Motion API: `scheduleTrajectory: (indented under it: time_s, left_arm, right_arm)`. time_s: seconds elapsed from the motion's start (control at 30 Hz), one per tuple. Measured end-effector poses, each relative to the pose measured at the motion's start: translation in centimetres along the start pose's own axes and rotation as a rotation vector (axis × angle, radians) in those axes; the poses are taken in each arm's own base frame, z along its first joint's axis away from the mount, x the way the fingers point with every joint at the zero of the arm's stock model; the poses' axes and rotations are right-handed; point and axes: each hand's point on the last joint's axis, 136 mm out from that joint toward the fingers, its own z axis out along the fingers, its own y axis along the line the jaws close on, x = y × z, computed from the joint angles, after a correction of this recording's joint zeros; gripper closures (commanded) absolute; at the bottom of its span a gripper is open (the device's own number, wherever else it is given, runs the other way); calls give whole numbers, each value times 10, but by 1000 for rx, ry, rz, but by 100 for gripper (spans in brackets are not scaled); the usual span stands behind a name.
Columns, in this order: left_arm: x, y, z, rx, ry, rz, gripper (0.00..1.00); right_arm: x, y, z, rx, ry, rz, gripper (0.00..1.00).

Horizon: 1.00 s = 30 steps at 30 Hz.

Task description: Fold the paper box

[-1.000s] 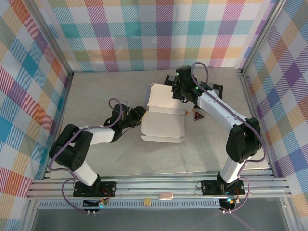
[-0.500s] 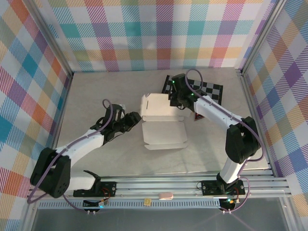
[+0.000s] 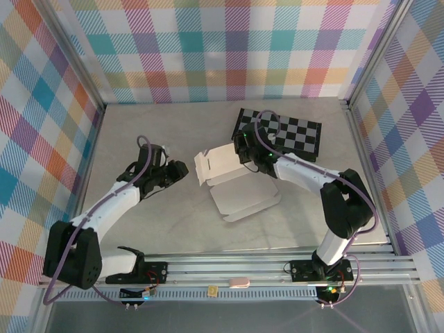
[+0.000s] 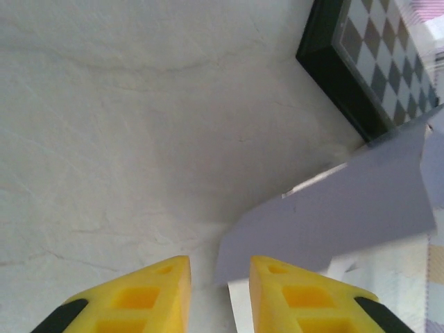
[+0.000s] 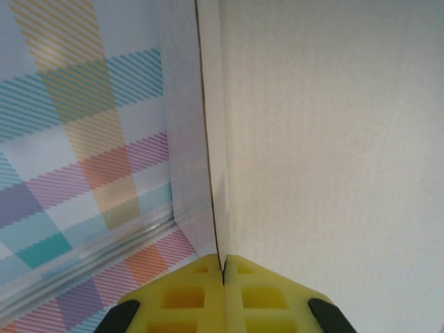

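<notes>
The right pincer (image 5: 223,262) clamps a thin panel edge of the paper box (image 5: 326,139).

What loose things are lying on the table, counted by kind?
Paper box: 1
Checkerboard: 1
Total: 2

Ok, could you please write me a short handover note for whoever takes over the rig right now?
Right gripper: shut on a raised panel of the paper box.
Left gripper: open, a box flap's edge just ahead of its fingers.
Box: near the checkerboard, base flat, one panel tilted up.
Done: partly folded. Left: fold remaining flaps, close it.
</notes>
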Motion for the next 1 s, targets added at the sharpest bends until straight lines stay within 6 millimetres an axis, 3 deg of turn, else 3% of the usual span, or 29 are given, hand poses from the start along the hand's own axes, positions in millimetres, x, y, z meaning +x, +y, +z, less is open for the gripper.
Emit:
scheduleTrajectory:
  time_s: [0.2,0.5,1.0]
  left_arm:
    - [4,4,17,9,46,105,70]
    - [16,-16,22,62,53,280,65]
    - [31,-7,38,6,87,356,61]
  right_arm:
    - [18,8,-1,-47,53,-32,100]
    - [29,14,2,-83,104,-52,100]
    - [40,-3,20,-166,186,-125,100]
